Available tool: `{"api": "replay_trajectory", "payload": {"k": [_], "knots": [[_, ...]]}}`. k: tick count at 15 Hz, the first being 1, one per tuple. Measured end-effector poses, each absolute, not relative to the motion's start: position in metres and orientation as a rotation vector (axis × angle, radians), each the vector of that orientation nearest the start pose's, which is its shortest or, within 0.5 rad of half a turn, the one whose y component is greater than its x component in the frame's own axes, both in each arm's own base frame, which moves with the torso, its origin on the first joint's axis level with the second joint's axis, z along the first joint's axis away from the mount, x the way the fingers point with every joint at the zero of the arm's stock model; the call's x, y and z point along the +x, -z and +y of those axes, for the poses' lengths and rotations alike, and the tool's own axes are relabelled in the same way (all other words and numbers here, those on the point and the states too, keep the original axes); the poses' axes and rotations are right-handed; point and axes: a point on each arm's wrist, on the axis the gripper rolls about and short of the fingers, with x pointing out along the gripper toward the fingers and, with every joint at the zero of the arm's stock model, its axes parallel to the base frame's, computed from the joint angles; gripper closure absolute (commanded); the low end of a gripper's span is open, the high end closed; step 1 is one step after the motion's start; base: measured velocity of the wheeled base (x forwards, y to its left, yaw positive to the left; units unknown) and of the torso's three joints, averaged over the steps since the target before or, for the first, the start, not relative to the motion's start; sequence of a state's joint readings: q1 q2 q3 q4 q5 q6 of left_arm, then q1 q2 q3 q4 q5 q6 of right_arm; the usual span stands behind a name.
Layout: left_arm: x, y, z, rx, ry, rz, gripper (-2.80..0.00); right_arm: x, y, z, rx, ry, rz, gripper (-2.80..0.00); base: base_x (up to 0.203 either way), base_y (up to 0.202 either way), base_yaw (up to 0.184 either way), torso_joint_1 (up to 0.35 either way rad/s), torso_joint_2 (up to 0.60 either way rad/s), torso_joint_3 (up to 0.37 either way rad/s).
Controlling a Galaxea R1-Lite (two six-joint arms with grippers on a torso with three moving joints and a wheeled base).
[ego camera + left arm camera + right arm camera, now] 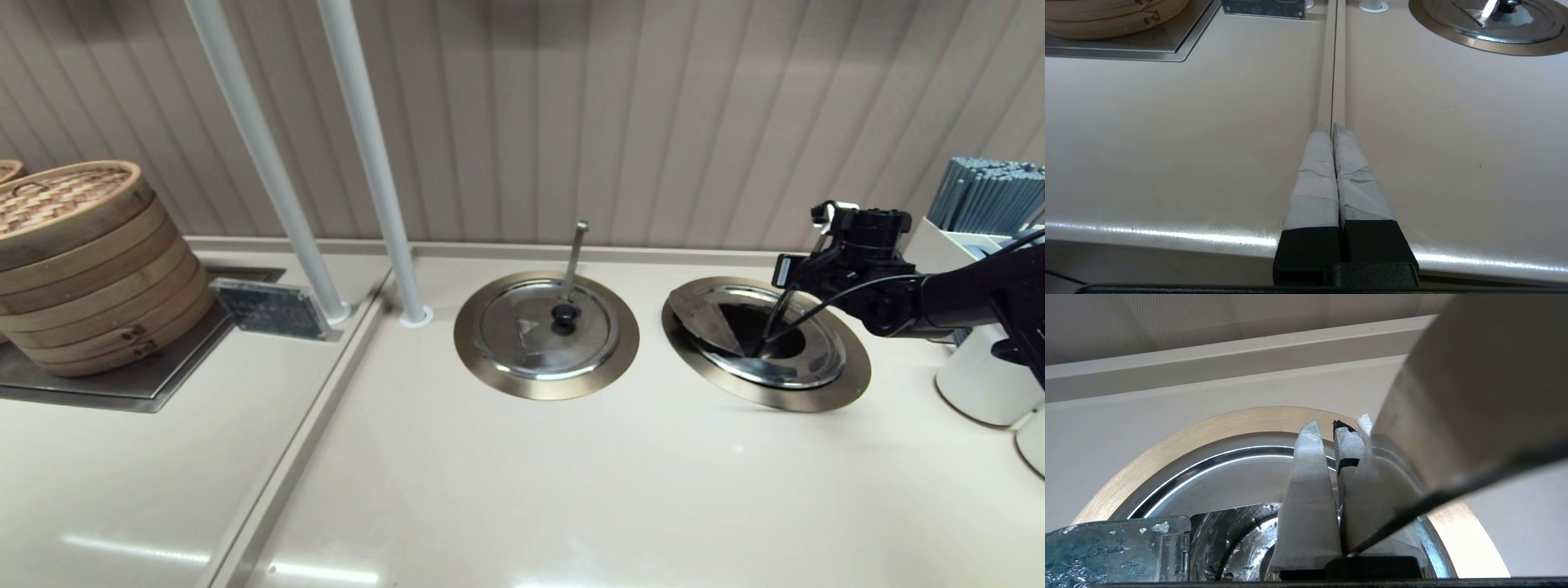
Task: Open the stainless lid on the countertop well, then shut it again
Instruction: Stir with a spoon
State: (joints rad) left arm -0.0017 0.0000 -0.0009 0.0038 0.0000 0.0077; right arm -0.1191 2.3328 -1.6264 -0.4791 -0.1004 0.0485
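1. Gripping the lid (707, 320) near its knob, the right gripper (1337, 435) hangs over the well (766, 343) by the desk's (571, 490) right rear; its fingers (1308, 469) are pinched on it.
2. Lid tilted, half raised, dark well showing.
3. Left gripper (1332, 130) is parked over the desk's front edge, fingers (1314, 179) pressed together, empty.

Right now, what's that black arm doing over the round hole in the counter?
The robot's right gripper is shut on the stainless lid, holding it tilted up over the countertop well, whose dark inside shows. The lid is open and not yet closed again. The neighbouring covered well is untouched, its ladle handle nearly upright. The left gripper rests shut, low over the counter, doing nothing.
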Motion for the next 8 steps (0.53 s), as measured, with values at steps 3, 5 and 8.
{"api": "replay_trajectory", "payload": {"k": [3,5,8], "knots": [[-0.0229,-0.0753,0.0000,0.008,0.002,0.003,0.00,0.4852,-0.1383,-0.0597,0.052,0.226,0.219,-2.80,0.000,0.000,0.000,0.000,0.00,0.000],[-0.0229,-0.0753,0.0000,0.008,0.001,0.003,0.00,0.4850,-0.1393,-0.0592,0.055,0.225,0.216,-2.80,0.000,0.000,0.000,0.000,0.00,0.000],[-0.0229,-0.0753,0.0000,0.007,0.001,0.003,0.00,0.4845,-0.1418,-0.0594,0.056,0.225,0.208,-2.80,0.000,0.000,0.000,0.000,0.00,0.000]]}}
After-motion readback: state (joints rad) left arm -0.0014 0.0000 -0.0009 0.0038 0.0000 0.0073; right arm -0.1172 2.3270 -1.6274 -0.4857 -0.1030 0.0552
